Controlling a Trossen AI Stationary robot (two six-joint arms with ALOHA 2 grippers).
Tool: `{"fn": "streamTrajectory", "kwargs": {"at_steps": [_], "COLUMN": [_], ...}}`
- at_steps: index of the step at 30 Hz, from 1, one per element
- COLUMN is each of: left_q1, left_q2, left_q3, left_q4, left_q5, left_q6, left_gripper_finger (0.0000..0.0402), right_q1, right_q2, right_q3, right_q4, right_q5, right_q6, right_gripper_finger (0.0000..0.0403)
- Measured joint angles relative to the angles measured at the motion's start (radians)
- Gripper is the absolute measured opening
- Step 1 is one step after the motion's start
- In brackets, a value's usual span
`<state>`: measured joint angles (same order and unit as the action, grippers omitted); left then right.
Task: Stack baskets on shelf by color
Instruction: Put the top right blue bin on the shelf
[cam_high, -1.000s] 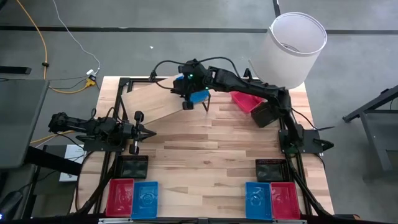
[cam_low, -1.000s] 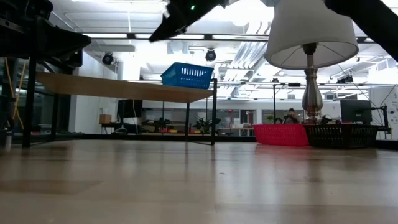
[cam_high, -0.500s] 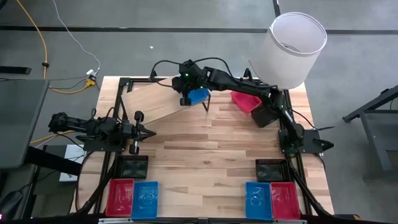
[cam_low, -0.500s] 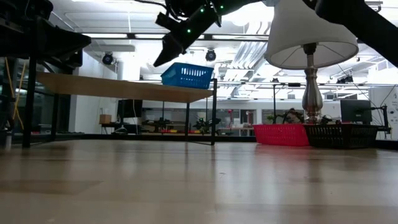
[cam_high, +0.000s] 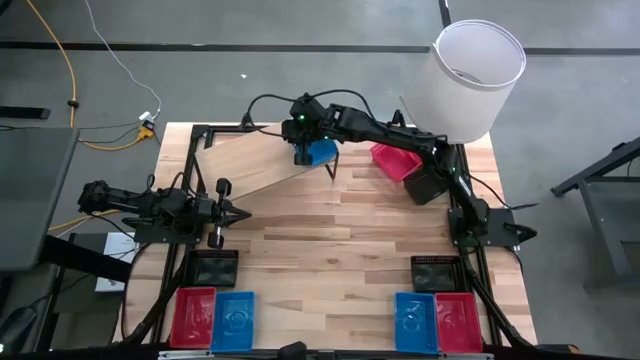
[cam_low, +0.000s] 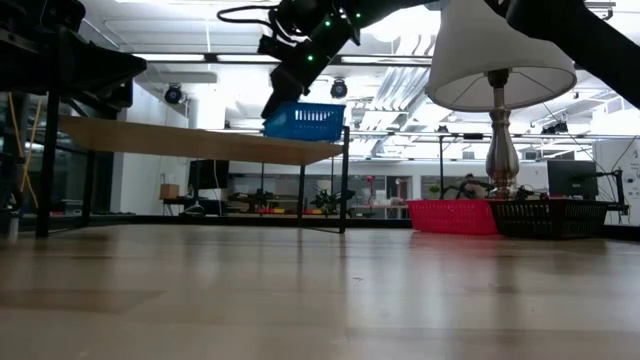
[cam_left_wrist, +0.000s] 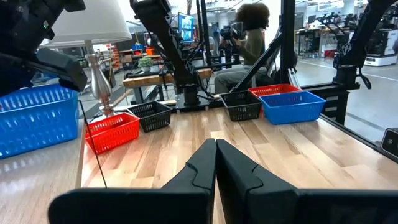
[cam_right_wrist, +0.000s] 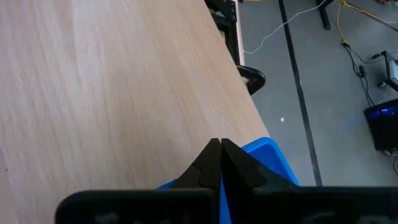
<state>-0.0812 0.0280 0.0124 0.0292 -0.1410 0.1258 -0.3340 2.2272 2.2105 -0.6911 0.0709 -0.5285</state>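
Reaching over the shelf (cam_high: 250, 160) at the far edge of the surface (cam_high: 340, 250), the right claw (cam_high: 303, 152) hangs at the left rim of a blue basket (cam_high: 322, 152) that sits on the plank's right end; its fingers (cam_right_wrist: 214, 163) are pressed together with nothing between them, the blue rim showing just beneath their tips. From table height the same basket (cam_low: 305, 121) stands level on the plank above the shelf's right leg, the dark arm slanting down to its left rim. A red basket (cam_high: 396, 161) lies on the surface to the right of the shelf, with a black basket (cam_high: 428, 183) touching it on its right side, both below the white lampshade (cam_high: 475, 75). The left claw (cam_high: 236, 212) waits near the left edge of the surface, fingers (cam_left_wrist: 205, 168) closed together and empty. Along the near edge sit two red-and-blue pairs: a red tray (cam_high: 193, 315) beside a blue tray (cam_high: 235, 320) at the left corner, another blue tray (cam_high: 415, 322) beside another red tray (cam_high: 458, 320) at the right.
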Motion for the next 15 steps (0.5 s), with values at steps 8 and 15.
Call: {"fn": "streamTrajectory", "kwargs": {"at_steps": [8,15], "left_q1": [0.000,0.000], "left_q2": [0.000,0.000], "left_q3": [0.000,0.000], "left_q4": [0.000,0.000], "left_q5": [0.000,0.000], "left_q6": [0.000,0.001], "left_gripper_finger": [0.0003,0.0003], "right_q1": [0.000,0.000], "right_q2": [0.000,-0.039], "right_q3": [0.000,0.000], "right_q4": [0.052,0.095], "right_q5": [0.031,0.030], "right_q6": [-0.003,-0.028], "right_gripper_finger": [0.0000,0.0000]}}
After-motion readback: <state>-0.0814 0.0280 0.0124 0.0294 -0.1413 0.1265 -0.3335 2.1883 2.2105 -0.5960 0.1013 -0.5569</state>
